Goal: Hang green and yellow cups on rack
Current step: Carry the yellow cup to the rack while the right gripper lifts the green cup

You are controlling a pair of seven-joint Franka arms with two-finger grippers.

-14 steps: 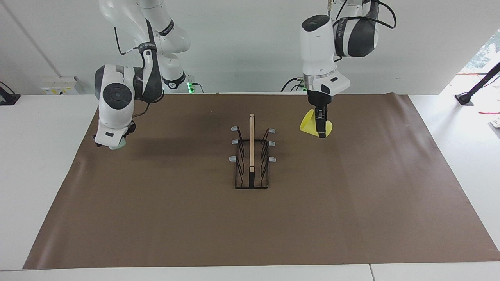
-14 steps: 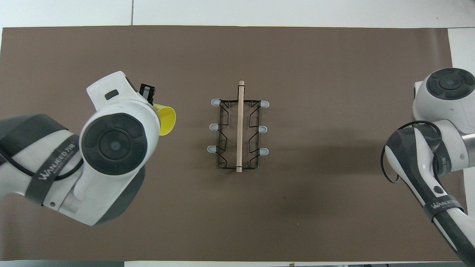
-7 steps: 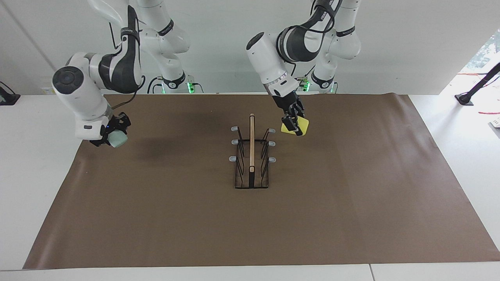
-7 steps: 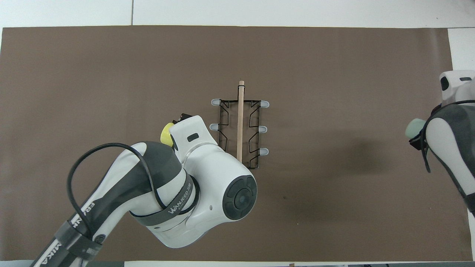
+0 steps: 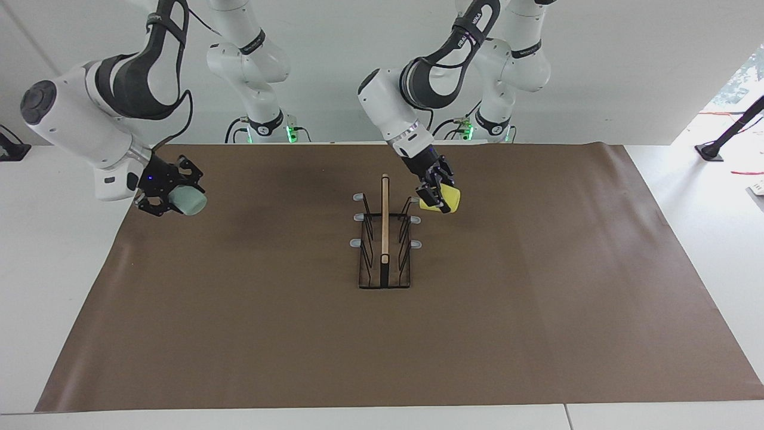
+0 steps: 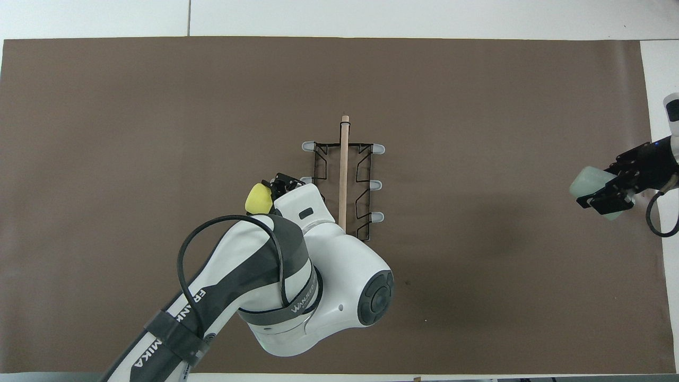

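- Two cups, both held in the air, neither hung yet.
- Left gripper (image 5: 439, 194), nearest the robots' end, is clamped on the yellow cup (image 5: 441, 199) and holds it tilted on its side, just beside the rack's (image 5: 385, 239) grey-tipped pegs on the left arm's side (whether cup and peg touch, I cannot tell).
- Seen overhead, the yellow cup (image 6: 258, 198) shows beside the left gripper (image 6: 278, 187), close to the rack (image 6: 342, 191).
- Right gripper (image 5: 170, 194) is closed around the green cup (image 5: 186, 201), holding it on its side above the brown mat (image 5: 239, 334) at the right arm's end, well apart from the rack.
- Overhead, the green cup (image 6: 589, 185) sits in the right gripper (image 6: 618, 183) near the mat's (image 6: 159, 106) edge.
- Rack stands upright mid-mat, its wooden bar (image 5: 385, 218) between two rows of pegs, all six bare.
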